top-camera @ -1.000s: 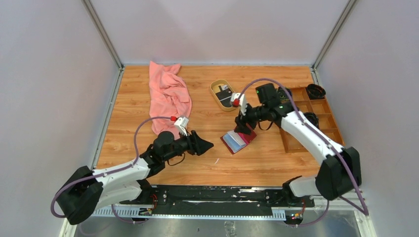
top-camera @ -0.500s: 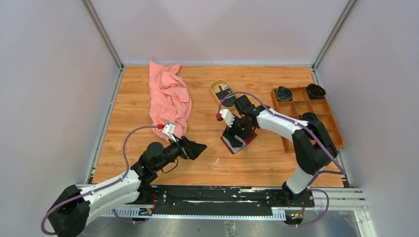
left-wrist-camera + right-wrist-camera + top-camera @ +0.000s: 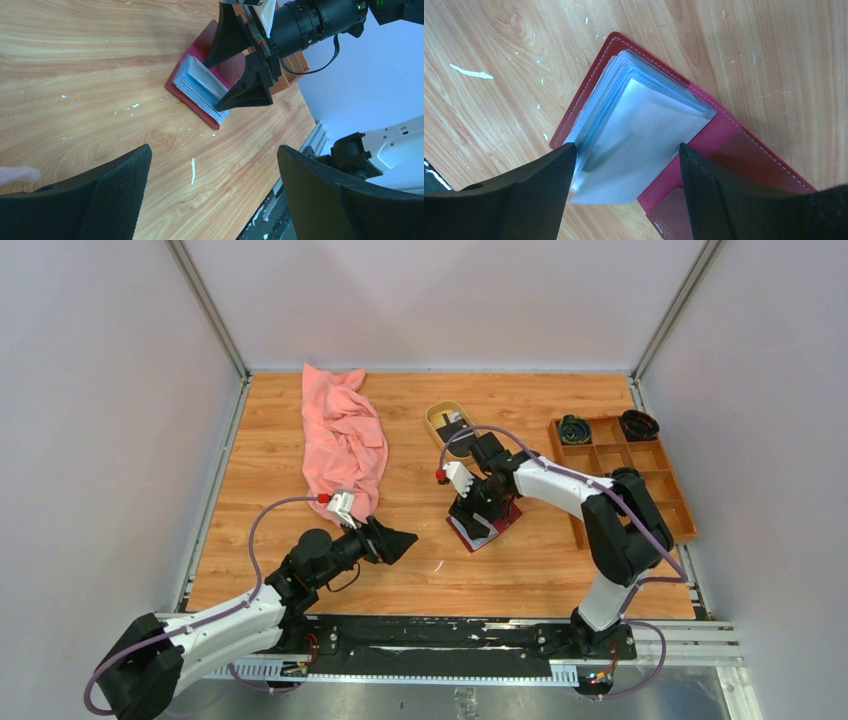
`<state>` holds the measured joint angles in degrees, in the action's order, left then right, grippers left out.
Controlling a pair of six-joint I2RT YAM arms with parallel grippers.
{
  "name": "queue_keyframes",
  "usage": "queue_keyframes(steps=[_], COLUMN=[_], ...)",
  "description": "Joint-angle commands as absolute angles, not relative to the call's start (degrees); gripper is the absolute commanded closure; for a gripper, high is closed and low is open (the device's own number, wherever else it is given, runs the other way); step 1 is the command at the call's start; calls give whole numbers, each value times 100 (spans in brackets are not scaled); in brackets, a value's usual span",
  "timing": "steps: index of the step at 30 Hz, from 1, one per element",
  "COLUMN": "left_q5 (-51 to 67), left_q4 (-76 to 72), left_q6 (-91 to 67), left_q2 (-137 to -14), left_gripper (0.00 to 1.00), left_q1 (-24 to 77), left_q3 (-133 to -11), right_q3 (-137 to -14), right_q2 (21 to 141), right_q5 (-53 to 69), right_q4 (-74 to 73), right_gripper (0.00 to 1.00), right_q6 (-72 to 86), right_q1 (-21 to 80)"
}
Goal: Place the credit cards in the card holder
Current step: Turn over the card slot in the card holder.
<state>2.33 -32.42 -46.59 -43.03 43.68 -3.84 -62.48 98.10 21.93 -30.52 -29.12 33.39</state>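
Right hand [image 3: 478, 512] is down low over the card holder [image 3: 484, 529], jaws apart and nothing between them. The wrist view shows its two black fingers [image 3: 529, 195] standing either side of the fanned clear sleeves, clamping nothing. The card holder lies open and flat a little right of the desk's [image 3: 560, 570] middle, somewhat nearer the front edge, red cover down and sleeves up. There's a pale sheet in the top sleeve, though I can't tell whether that's a card or only the lining. The left hand [image 3: 397, 540] is spread wide too, empty, hovering left of centre near the front edge and pointed at the holder. The credit cards [image 3: 457, 432] I can make out sit in the tan dish [image 3: 432, 420] up by the back edge, about midway along it. So, to my eye, the right hand has just come down and is starting to close on the holder: it should go gently, or a finger will catch those springy sleeves and drag the holder along. For the next card, I'd bring the left hand in to pin the red cover, then feed the card in shallow, along the sleeve. The pink cloth [image 3: 343, 435] and the wooden tray [image 3: 585, 525] are well clear of all this.
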Motion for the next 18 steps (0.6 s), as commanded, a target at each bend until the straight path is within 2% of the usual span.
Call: queue_keyframes(steps=[1,9,18], left_q5=[161,299,620], left_q4=[-3280,-3288,-3302], left_q6=[-4684,-4702,-4629], left_q2=[-4307,-4376,-4898], left_gripper=[0,0,1], left_q1=[4386,4386,4386], left_q3=[-325,-390,-742], right_q3=[-6374,-6414,-6477], right_q2=[9966,10112,10113], right_q5=[1974,1791,2278], right_q4=[-3313,-3340,-3484], right_gripper=[23,34,52], right_q6=[-2795,-2726,-2671], right_q1=[3419,3380,3124])
